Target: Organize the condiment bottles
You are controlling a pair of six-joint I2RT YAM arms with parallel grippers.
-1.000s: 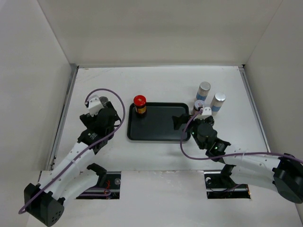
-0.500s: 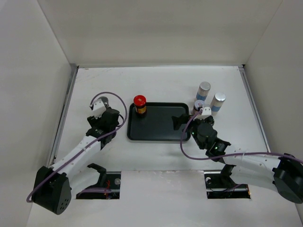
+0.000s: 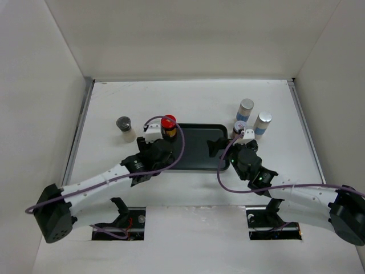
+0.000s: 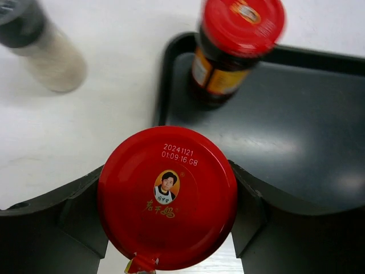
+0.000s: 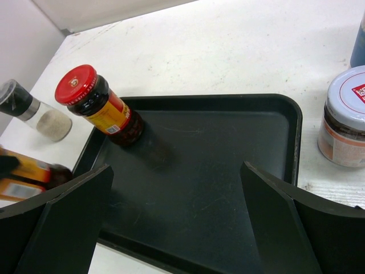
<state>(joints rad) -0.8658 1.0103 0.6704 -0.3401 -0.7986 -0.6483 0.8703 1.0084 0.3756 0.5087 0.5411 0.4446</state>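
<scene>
Seen from above, the flat black rectangular tray (image 3: pixel 194 147) lies mid-table, and a red-lidded dark glass jar (image 3: pixel 168 127) stands in its far-left corner. The left gripper (image 3: pixel 159 151) hangs over the tray's left rim and the right gripper (image 3: pixel 220 154) over its right rim. A pale jar with a dark lid (image 3: pixel 125 128) stands on the table left of the tray. To the right are two tall white silver-capped bottles (image 3: pixel 245 109) and a grey-lidded brown jar (image 3: pixel 239 128).

The left wrist view shows the fingers clamped on a second red-lidded jar (image 4: pixel 167 197). Its lid reads "20241121 01:09:16 G8" above a small portrait and gold Chinese characters. The standing jar's orange label is too blurred to read.

In the right wrist view the fingers are spread wide over the tray with nothing between them. The grey lid carries an unreadable red-and-white sticker.
</scene>
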